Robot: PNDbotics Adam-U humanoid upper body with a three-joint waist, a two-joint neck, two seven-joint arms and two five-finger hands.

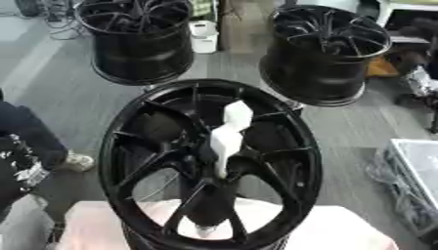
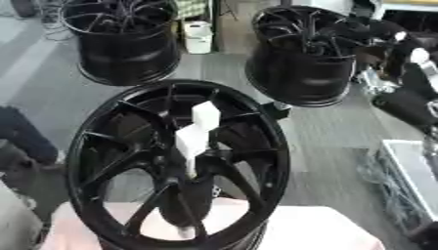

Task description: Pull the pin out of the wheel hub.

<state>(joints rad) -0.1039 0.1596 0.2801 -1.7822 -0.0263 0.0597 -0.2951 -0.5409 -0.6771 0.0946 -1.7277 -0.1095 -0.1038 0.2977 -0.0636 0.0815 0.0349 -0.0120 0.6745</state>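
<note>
Both hands show only at the edges, so their state cannot be told. The white pin (image 1: 229, 139) stands in the centre of the black wheel hub (image 1: 209, 166), upright on the pale worktop (image 1: 342, 232). It looks light, stiff and smooth; take its free upper end. Two more wheels (image 1: 141, 39) stand behind, clear.

I'm looking down into a workshop: 3 black wheel hubs, 1 near (image 1: 209, 166) and 2 far (image 1: 141, 39) (image 1: 325, 53), stand over grey flooring (image 1: 51, 83), with cables (image 1: 55, 19) far left.
</note>
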